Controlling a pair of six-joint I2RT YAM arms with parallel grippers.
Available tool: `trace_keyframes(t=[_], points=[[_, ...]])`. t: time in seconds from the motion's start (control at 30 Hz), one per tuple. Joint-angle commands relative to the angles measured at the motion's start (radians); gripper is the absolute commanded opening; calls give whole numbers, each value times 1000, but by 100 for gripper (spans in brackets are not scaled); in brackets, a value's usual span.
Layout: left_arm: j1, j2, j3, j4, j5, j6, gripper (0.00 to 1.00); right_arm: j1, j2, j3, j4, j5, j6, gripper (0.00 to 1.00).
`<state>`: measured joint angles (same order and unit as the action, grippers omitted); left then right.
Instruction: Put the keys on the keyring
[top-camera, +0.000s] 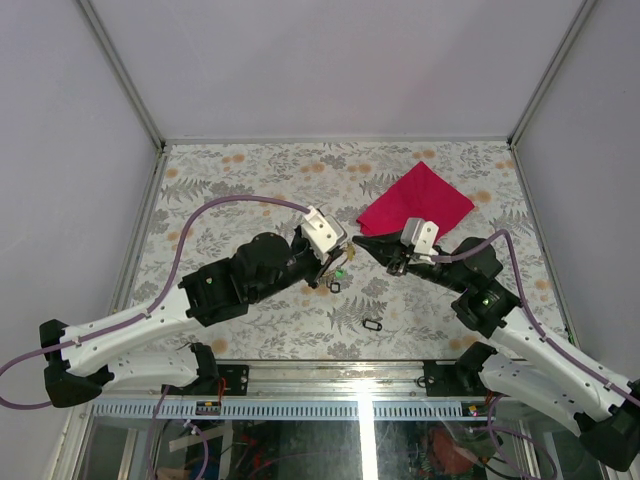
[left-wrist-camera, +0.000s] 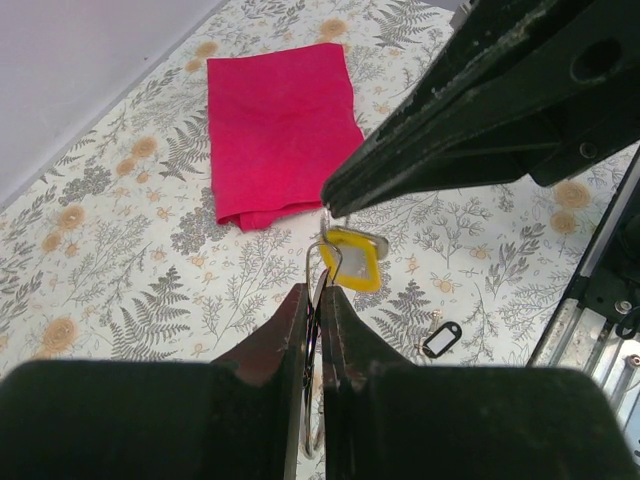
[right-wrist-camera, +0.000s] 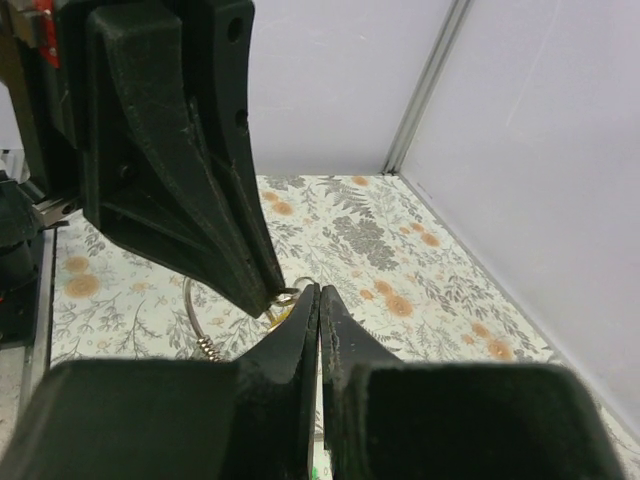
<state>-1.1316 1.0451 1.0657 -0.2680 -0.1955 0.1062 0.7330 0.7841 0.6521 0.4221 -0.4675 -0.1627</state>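
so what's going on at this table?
Both arms meet at a keyring over the table. The left arm's jaws are shut on the thin wire keyring, with a yellow key tag right at it. The right arm's jaws, also shut, point tip-first at that tag. I can't tell whether it is threaded on. At least one black key tag lies loose on the table, and a red cloth lies further back.

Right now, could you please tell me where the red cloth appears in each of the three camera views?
Top external: the red cloth lies right of centre, on the table just beyond the right gripper.
Left wrist: upper middle, slightly left, flat on the floral table.
Right wrist: not in it.
Shared landmark: the left gripper, seen in all three views, tip to tip with the right gripper.
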Motion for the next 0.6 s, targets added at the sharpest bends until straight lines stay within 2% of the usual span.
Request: trace_keyframes(t=[0.0, 0.33, 0.57], points=[[0, -16, 31, 52, 38, -1, 0, 5, -24, 24, 39, 57, -20, 0], [0, -35, 21, 47, 41, 11, 0, 5, -28, 29, 12, 35, -17, 0], [0, -31, 22, 43, -40, -10, 0, 5, -72, 48, -48, 12, -12, 0]])
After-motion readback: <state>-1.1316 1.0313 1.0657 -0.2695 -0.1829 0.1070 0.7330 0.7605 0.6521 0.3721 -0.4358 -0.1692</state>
